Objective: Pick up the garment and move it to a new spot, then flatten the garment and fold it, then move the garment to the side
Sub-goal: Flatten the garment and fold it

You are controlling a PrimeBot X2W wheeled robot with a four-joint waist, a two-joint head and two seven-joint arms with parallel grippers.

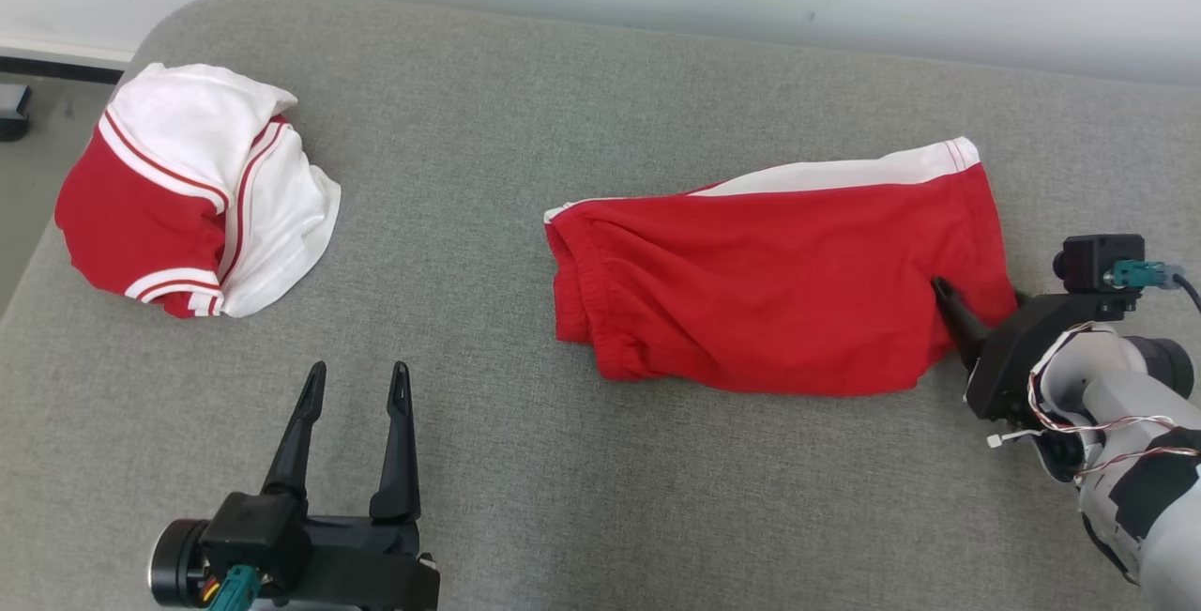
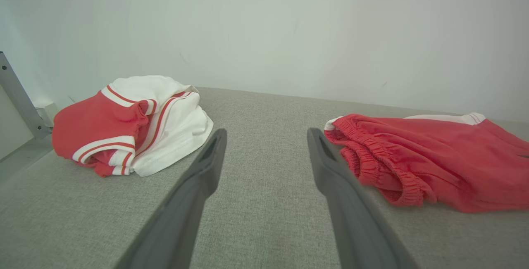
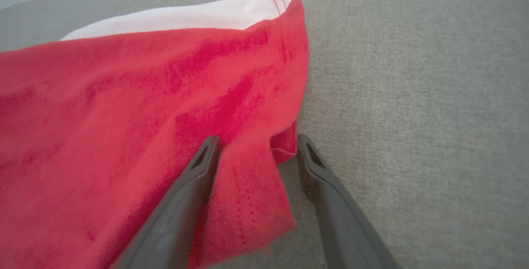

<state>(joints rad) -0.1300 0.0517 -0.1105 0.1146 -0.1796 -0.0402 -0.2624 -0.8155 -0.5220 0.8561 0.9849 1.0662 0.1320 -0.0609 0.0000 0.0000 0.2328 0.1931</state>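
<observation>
The red shorts (image 1: 769, 282) lie folded over on themselves toward the right of the grey cushion (image 1: 563, 498), with their white stripe (image 1: 844, 175) along the far edge. The right gripper (image 1: 976, 299) sits at their near right corner, its 2 fingers spread and clamping nothing. I'd guess it is there to pinch that corner for the slide aside. The left gripper (image 1: 359, 369) hovers over bare cushion, released and empty, likely parked clear. Another red-and-white garment (image 1: 188, 189) is heaped far left.

The right wrist view shows a hem flap (image 3: 252, 194) lying between the open fingers, which the head view barely gives. The left wrist view shows the gathered waistband (image 2: 384, 165) with its layers stacked.
</observation>
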